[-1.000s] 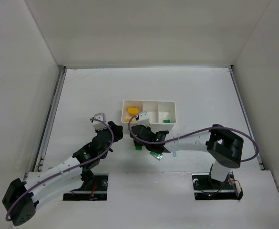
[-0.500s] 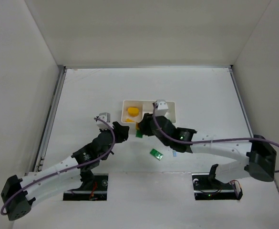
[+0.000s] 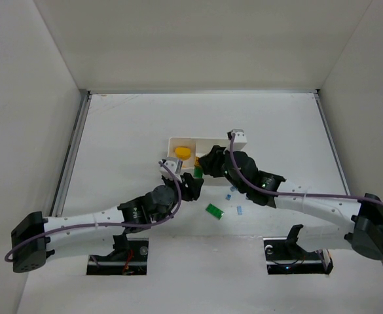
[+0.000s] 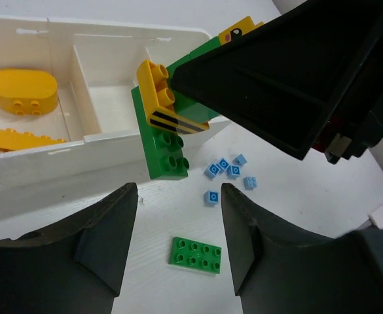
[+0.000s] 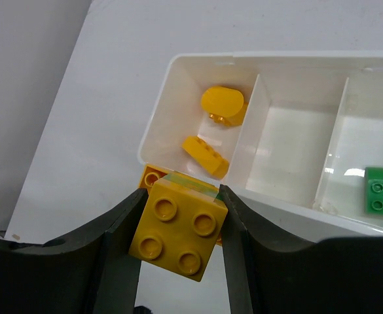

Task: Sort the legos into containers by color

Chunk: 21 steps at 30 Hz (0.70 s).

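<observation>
Beside the tray (image 5: 160,124) at mid-worktop, the right gripper (image 5: 181,196) clamps a yellow brick (image 5: 178,229) stuck to a green brick (image 4: 165,150); the left gripper (image 4: 177,195), spread wide, should pinch only the green.

White-shelled left arm (image 3: 90,220) and right arm (image 3: 315,204) — black joint housings (image 3: 369,229), purple cables (image 3: 328,191) looping alongside; the left claw (image 4: 178,199) and right claw (image 5: 181,219) show matte charcoal, wedge-shaped fingers (image 4: 99,242).

Bright even light, soft shadows, blurred near fingers
</observation>
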Each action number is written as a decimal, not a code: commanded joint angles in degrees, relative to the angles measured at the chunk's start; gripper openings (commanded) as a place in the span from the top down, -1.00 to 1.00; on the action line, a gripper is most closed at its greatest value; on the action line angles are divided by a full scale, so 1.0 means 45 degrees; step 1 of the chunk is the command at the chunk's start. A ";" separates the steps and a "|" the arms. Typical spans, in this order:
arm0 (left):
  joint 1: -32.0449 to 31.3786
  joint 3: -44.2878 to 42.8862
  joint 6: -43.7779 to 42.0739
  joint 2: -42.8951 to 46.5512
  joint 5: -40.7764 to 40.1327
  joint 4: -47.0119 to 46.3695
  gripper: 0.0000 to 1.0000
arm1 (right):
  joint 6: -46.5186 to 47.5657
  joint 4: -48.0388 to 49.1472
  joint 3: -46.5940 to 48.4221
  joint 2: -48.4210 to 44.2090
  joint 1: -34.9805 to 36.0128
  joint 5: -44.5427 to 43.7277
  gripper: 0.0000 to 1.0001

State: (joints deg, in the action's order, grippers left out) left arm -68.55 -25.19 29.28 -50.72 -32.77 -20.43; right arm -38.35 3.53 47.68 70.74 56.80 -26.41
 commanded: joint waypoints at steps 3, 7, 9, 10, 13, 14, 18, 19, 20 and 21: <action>0.0010 -0.0847 -0.0881 -0.0779 -0.0841 -0.1417 0.03 | -0.0033 0.1227 -0.0283 -0.0915 -0.0268 0.0791 0.46; 0.0127 -0.0945 -0.0881 -0.1092 -0.0901 -0.1593 0.06 | -0.0092 0.1286 -0.0458 -0.1110 -0.0346 0.1006 0.46; 0.0205 -0.0984 -0.0881 -0.1325 -0.0900 -0.1710 0.10 | -0.0092 0.1461 -0.0556 -0.1208 -0.0346 0.1181 0.45; 0.0205 -0.1023 -0.0881 -0.1404 -0.0900 -0.1788 0.11 | -0.0092 0.1500 -0.0576 -0.1247 -0.0346 0.1279 0.45; 0.0244 -0.1043 -0.0842 -0.1561 -0.0842 -0.2178 0.18 | -0.0130 0.1579 -0.0673 -0.1247 -0.0346 0.1377 0.45; 0.0244 -0.1043 -0.0881 -0.1619 -0.0822 -0.2334 0.22 | -0.0169 0.1579 -0.0732 -0.1247 -0.0346 0.1378 0.45; 0.0244 -0.1023 -0.0901 -0.1834 -0.0705 -0.2746 0.49 | -0.0209 0.1754 -0.1005 -0.1364 -0.0346 0.1378 0.45; 0.0244 -0.1043 -0.0901 -0.1893 -0.0628 -0.2766 0.56 | -0.0209 0.1774 -0.1045 -0.1423 -0.0385 0.1378 0.45; 0.0244 -0.1081 -0.0920 -0.1951 -0.0569 -0.2766 0.60 | -0.0209 0.1774 -0.1084 -0.1500 -0.0405 0.1378 0.45; 0.0244 -0.1101 -0.0920 -0.2029 -0.0491 -0.2766 0.64 | -0.0209 0.1774 -0.1123 -0.1598 -0.0463 0.1378 0.45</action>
State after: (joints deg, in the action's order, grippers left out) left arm -67.24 -27.29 26.13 -59.59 -36.01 -28.36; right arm -39.31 8.10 42.92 65.41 55.29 -20.93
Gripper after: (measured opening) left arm 0.211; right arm 0.491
